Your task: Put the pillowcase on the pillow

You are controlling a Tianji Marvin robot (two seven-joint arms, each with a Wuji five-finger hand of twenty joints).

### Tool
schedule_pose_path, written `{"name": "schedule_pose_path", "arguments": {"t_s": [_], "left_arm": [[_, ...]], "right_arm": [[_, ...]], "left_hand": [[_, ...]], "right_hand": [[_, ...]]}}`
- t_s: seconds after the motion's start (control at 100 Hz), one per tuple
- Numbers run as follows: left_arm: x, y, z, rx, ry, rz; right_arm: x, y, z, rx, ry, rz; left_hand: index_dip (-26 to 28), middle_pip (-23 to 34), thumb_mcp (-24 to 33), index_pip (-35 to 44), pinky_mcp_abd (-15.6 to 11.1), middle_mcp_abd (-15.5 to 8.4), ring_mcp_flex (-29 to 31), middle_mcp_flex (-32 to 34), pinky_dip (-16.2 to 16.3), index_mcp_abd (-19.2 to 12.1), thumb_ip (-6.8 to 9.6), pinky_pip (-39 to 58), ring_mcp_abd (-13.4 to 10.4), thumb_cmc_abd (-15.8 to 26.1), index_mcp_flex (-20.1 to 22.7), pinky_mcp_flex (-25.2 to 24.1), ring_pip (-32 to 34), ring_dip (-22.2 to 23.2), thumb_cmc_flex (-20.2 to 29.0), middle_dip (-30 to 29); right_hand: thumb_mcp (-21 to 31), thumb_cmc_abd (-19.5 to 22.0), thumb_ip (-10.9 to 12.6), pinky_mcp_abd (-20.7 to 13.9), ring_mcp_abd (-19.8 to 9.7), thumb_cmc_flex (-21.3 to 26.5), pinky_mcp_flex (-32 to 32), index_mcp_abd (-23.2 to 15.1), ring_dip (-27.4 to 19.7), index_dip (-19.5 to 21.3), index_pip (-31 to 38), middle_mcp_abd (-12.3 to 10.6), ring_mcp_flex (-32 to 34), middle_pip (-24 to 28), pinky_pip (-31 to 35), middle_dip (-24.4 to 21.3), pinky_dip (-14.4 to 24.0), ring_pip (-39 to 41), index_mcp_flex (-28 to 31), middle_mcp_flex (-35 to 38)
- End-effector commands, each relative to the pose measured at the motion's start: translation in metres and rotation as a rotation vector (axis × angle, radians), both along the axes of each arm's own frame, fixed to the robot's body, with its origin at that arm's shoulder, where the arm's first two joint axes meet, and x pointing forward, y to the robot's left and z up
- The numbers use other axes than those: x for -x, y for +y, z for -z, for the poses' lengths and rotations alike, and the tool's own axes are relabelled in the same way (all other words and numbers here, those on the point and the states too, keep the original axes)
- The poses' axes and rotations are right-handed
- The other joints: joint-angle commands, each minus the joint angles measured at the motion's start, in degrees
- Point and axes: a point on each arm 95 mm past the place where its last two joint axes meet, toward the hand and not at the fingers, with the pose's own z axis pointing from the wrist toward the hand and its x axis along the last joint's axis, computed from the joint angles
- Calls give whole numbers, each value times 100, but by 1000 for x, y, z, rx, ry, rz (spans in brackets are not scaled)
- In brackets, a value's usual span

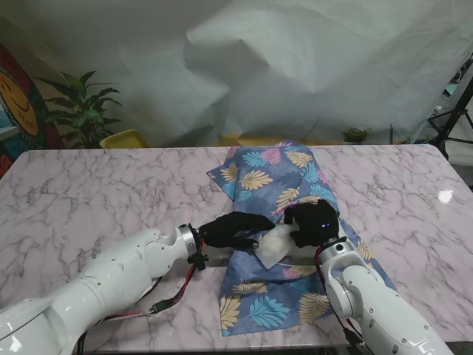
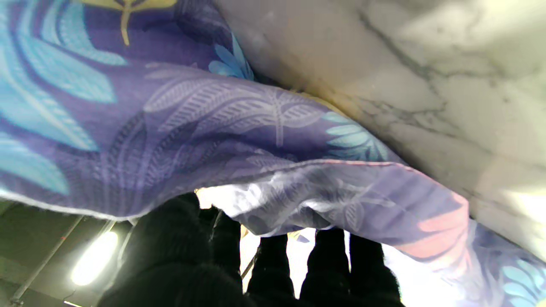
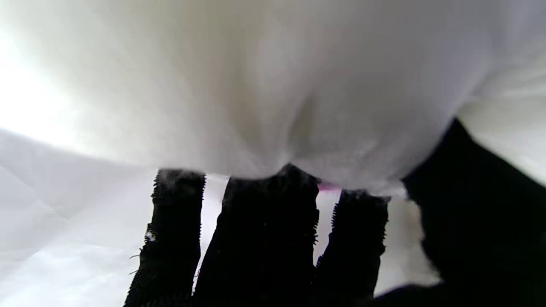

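A blue-purple pillowcase [image 1: 266, 177] with a leaf print lies lengthwise on the marble table [image 1: 89, 192], bulging at its far half. A white pillow [image 1: 275, 245] corner sticks out at the pillowcase's middle, between my two black-gloved hands. My left hand [image 1: 233, 229] reaches in from the left, and the pillowcase [image 2: 213, 128] hem drapes over its fingers [image 2: 273, 264], which are spread open under the fabric edge. My right hand [image 1: 314, 223] sits on the right of the opening. In the right wrist view its fingers [image 3: 264, 230] are against the pillow's surface.
The nearer half of the pillowcase lies flat up to the table's front edge. Behind the table stand a potted plant [image 1: 81, 111], a yellow chair back [image 1: 124, 138], a small plant [image 1: 356, 134] and a black tripod [image 1: 454, 118] before a white backdrop.
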Motion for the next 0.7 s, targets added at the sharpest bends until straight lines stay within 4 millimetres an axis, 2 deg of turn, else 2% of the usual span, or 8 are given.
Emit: {"name": "schedule_pose_path", "arguments": {"t_s": [0.0,0.05,0.1,0.12,0.32,0.43,0.53,0.69], "left_arm": [[3,1,8,-48,25,10],[2,1,9,-67,40,8],[1,2,10,-81,64,7],[0,2,11,-87,74,7],[-3,3,13,-114,112,-15],[-5,4,12,-128,127,-35],[-7,3,12,-126,137,-47],[-9,2,11,-130,136,-54]], "right_arm": [[13,4,-3,-60,-12,24],[23,8,-7,-120,-27,34],[33,12,-11,-184,-41,41],[36,14,-13,-205,-45,42],[70,22,-27,-384,-48,7],[87,27,-25,-466,14,-38],[98,29,-13,-508,179,-59],[96,21,6,-454,367,-37]], "left_hand": [[-54,-92,-89,-181,178,44,415,-219,270,-126,170,92,305,215,-239,121,177,293,-190,98],[-44,-97,-89,-187,185,63,486,-222,289,-116,165,117,294,263,-211,162,211,313,-204,99],[-33,-80,-81,-191,190,86,617,-144,323,-112,161,167,320,318,-165,218,266,343,-187,108],[-32,-83,-75,-201,184,88,646,-133,336,-121,160,187,319,340,-163,230,278,351,-167,108],[-22,-143,-106,-338,206,145,795,-138,471,-41,145,433,337,437,-148,318,355,421,-45,101],[-26,-155,-98,-405,212,173,854,-169,497,16,152,539,334,450,-192,347,399,442,25,100],[-17,-160,-105,-430,232,175,847,-178,504,17,155,610,346,453,-169,339,412,449,63,98],[-5,-170,-117,-461,236,185,845,-186,497,32,157,680,348,458,-152,334,423,449,82,94]], "right_hand": [[15,781,13,99,16,-402,-260,151,-260,-99,22,68,-286,129,-125,-165,-54,-396,-293,-435],[-291,1592,276,168,177,-939,-480,570,-503,132,-551,215,-631,77,-242,-348,-76,-653,-455,-776],[-557,2377,1002,254,386,-1533,-787,1032,-793,926,-1372,410,-1104,-27,-412,-479,-125,-950,-688,-1182],[-682,2587,1080,251,463,-1689,-909,1175,-862,1001,-1521,477,-1254,-70,-479,-505,-151,-1049,-836,-1319],[-1914,3573,1150,-125,753,-2094,-1803,1796,-1478,913,-2131,885,-2399,-315,-909,-808,-592,-1360,-1581,-2166],[-2362,4093,1205,-439,707,-1895,-1161,1634,-1351,1046,-1814,734,-1588,-196,-424,-790,-489,-862,-670,-1133],[-3243,4724,1309,-292,835,-1724,-700,1612,-1133,1097,-1687,780,-952,-245,-146,-677,-462,-723,80,-383],[-4574,5350,1468,-128,969,-1532,-516,1736,-965,1066,-1805,905,-652,-375,-100,-600,-423,-799,452,-26]]}}
